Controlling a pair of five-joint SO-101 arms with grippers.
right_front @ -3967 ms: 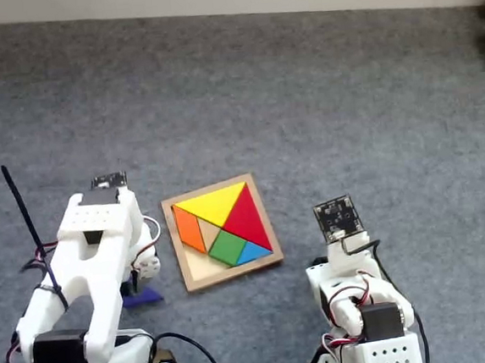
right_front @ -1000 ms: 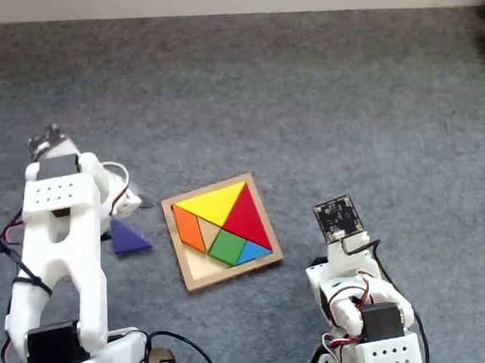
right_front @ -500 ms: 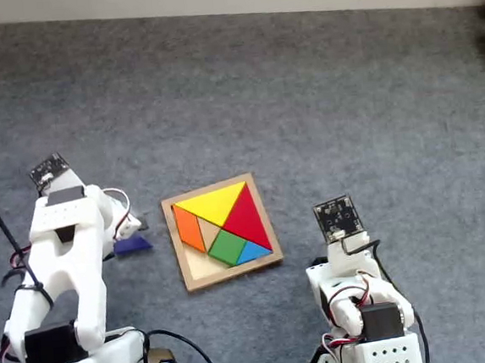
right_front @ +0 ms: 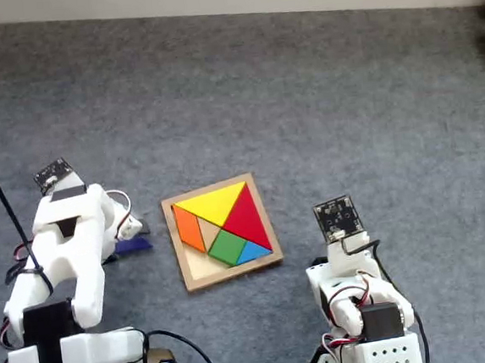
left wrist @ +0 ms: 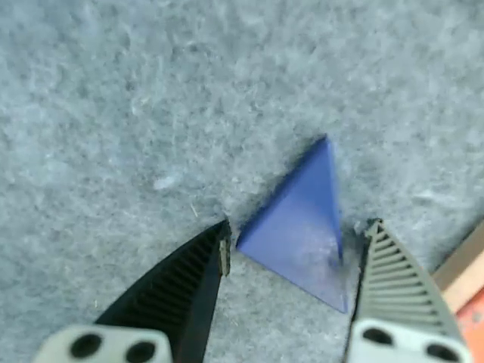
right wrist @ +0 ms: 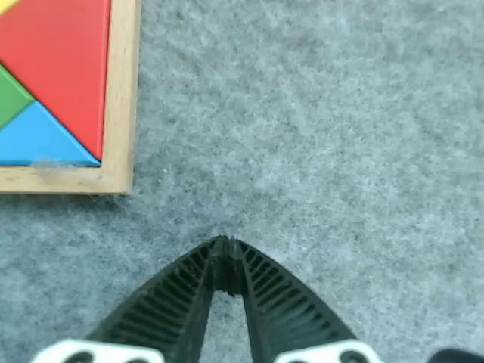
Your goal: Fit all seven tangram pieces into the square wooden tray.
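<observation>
Now, high view: the left gripper (right_front: 129, 234) sits over the dark blue triangle (right_front: 134, 245), which lies on the grey worktop (right_front: 303, 100) just beside the square wooden tray (right_front: 199, 272), on the left arm's side of it.
Nearer arm: clearly the left; the right arm stands off the tray's opposite side.
Tray gap: bare wood shows along the tray's near edge, so I judge this piece belongs there.
Left wrist view: the left gripper (left wrist: 296, 233) is spread open astride the dark blue triangle (left wrist: 299, 227), not visibly clamping it.
Lie of the piece: its long edge runs straight away from the gripper, alongside the pale finger (left wrist: 386, 265); its square corner points at the dark finger (left wrist: 200, 268). The square wooden tray (left wrist: 463, 266) lies beyond the pale finger.
Right wrist view: the right gripper (right wrist: 227, 265) is closed on nothing above the worktop, near a corner of the square wooden tray (right wrist: 121, 113).
</observation>
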